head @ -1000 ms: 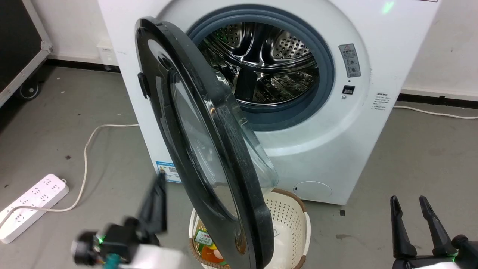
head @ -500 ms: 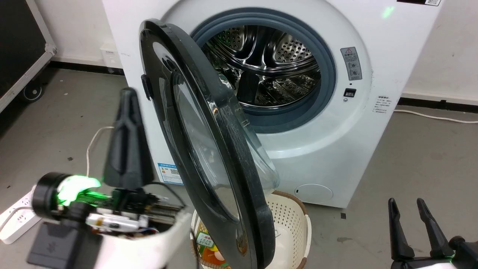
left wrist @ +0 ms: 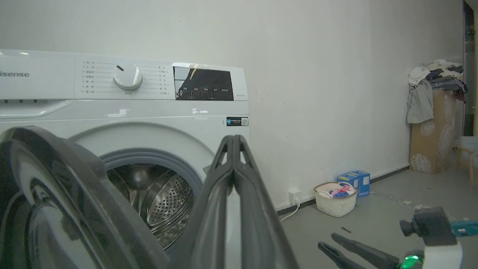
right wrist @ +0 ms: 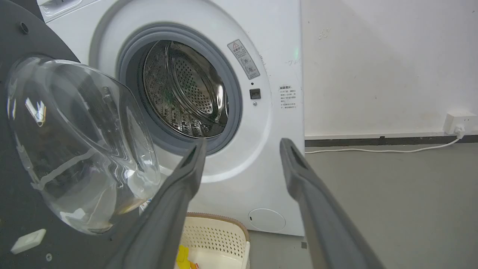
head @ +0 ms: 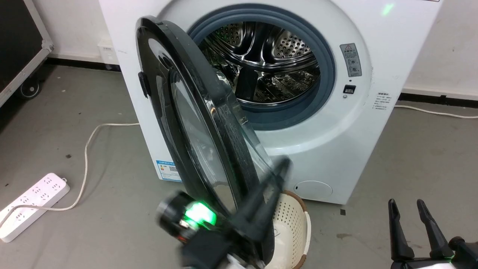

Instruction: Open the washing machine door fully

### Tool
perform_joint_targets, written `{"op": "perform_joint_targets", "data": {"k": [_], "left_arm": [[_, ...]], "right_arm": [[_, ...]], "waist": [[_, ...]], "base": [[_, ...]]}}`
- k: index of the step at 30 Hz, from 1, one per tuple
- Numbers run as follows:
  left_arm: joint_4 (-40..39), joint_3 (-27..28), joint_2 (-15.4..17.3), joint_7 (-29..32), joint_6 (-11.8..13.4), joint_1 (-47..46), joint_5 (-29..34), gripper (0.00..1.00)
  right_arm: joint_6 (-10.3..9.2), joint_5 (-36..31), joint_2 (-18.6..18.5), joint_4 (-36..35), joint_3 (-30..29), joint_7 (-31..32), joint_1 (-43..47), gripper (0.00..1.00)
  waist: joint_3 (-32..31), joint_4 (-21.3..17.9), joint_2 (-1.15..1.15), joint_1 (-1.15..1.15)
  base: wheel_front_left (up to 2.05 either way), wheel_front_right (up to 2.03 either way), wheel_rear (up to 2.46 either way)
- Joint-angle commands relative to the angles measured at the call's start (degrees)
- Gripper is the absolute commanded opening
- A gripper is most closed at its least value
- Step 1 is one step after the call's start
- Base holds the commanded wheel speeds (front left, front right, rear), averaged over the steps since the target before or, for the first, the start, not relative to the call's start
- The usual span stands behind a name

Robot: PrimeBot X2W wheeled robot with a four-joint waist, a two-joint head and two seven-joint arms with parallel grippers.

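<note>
Over the grey floor, you had the washing machine door part open, left gripper pressed together, right gripper spread

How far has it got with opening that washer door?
Done: the door is unlatched and stands swung out about halfway, drum exposed. In hand: the left gripper, fingers shut, is by the door's free edge; contact unclear. The right gripper sits open, apart. Left: swinging the door fully back.

The left hand, bottom centre, has its dark fingers pressed together before the big white washing machine; the glossy black round door sits lower left.
</note>
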Motion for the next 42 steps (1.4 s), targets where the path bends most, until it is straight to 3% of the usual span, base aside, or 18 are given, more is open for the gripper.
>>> {"op": "perform_joint_targets", "data": {"k": [1,7,19,35,42], "left_arm": [[1.69,-1.22,0.19,1.37,-0.56,1.33,-0.49,0.00],[9.24,-4.49,0.15,3.83,-1.58,4.67,-4.78,0.00],[22.23,-6.29,1.23,3.56,-1.88,5.55,-6.08,0.00],[17.18,-5.09,5.51,5.61,0.31,8.90,-6.17,0.00],[12.77,-2.83,6.39,4.62,4.16,11.31,-5.32,0.00]], "right_arm": [[0.06,0.13,0.23,0.07,-0.10,-0.26,0.00,1.00],[0.06,0.24,0.35,0.18,-0.27,-0.26,-0.18,1.00],[0.06,0.96,0.52,1.24,-0.63,-0.26,-0.40,1.00],[0.06,2.16,0.75,2.43,-2.47,-0.26,-0.28,1.00],[0.06,1.81,0.20,5.51,1.79,-0.26,-5.69,1.00]], "waist": [[0.13,0.08,0.00,0.00],[0.55,0.43,0.00,0.00],[0.81,3.57,0.00,0.00],[-0.76,20.80,0.00,0.00],[2.45,22.96,0.00,0.00]], "base": [[0.00,0.00,0.00],[0.00,0.00,0.00],[0.00,0.00,0.00],[0.00,0.00,0.00],[0.00,0.00,0.00]]}}
